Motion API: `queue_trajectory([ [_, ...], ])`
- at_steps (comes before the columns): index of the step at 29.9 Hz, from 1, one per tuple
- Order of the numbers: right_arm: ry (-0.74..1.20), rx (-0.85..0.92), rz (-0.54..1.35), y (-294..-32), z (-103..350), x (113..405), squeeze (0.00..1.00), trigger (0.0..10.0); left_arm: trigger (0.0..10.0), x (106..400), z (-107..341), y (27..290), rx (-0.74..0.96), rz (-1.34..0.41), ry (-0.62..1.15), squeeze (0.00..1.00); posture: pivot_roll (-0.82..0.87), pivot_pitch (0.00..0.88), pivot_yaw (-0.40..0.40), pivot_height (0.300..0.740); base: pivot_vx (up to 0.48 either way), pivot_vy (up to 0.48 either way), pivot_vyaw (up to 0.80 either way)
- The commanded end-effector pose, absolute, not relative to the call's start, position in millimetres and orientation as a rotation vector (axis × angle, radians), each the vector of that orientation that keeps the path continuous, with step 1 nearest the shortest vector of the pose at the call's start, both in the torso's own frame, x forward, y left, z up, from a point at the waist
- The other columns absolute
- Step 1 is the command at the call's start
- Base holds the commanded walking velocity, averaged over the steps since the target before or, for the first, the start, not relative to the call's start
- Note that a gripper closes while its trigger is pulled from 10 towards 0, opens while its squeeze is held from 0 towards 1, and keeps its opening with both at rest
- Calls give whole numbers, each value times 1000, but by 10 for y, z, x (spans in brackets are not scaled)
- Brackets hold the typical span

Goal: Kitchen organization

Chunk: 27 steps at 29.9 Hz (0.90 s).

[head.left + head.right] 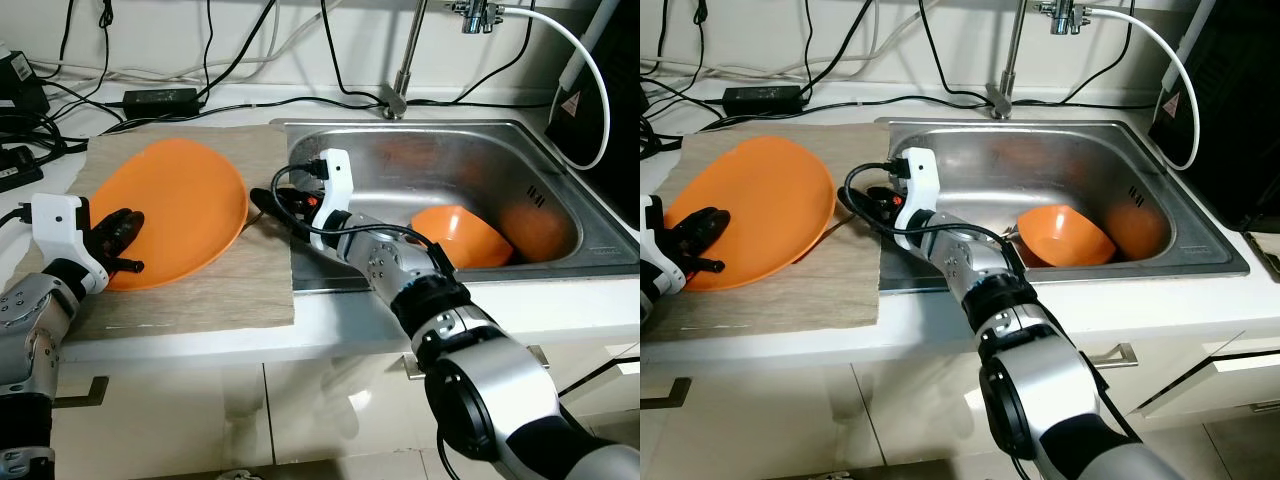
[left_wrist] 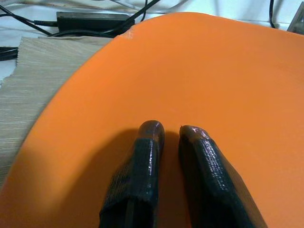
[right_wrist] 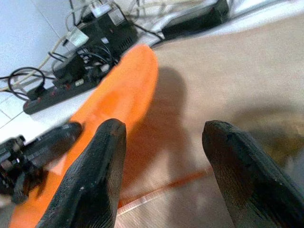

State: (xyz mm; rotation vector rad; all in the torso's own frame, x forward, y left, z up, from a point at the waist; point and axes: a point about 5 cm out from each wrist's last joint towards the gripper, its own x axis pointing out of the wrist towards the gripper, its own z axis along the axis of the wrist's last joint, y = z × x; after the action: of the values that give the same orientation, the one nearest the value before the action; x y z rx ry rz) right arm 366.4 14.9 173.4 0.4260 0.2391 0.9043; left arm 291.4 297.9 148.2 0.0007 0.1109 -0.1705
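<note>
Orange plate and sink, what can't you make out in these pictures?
- Orange plate: near rim hidden by the left gripper in the eye views.
- Right gripper: fingers partly hidden by a cable in the eye views.
- Orange bowl: near side hidden by the right arm; inside turned away.
- Sink drain: not visible.

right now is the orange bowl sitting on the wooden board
No, the orange bowl lies tilted inside the steel sink, while the wooden board carries the orange plate.

Bright even light, soft shadows, blurred right wrist view
</note>
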Motion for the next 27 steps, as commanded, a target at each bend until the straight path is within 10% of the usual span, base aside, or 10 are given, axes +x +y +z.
queue_trajectory([
  [1,255,507,1084,857,1820,3303,0,10000,10000,2837,1190,2936,-45,-174,239,0,93,6,-69,740,0,0,0],
  [10,254,465,1081,899,1796,3292,0,10000,10000,2833,1243,2889,-49,-188,218,0,104,9,-79,740,0,0,0],
  [11,258,461,1077,896,1785,3292,0,4235,10000,2835,1246,2887,-49,-189,217,0,103,9,-79,740,0,0,0],
  [12,260,458,1075,894,1778,3292,0,4235,10000,2836,1248,2885,-50,-189,216,0,103,9,-79,740,0,0,0],
  [13,262,459,1071,892,1767,3292,0,0,10000,2838,1251,2881,-50,-190,215,0,103,9,-79,740,0,0,0],
  [27,276,461,1053,888,1718,3290,0,0,10000,2858,1290,2855,-49,-199,209,0,103,14,-77,740,0,0,0],
])
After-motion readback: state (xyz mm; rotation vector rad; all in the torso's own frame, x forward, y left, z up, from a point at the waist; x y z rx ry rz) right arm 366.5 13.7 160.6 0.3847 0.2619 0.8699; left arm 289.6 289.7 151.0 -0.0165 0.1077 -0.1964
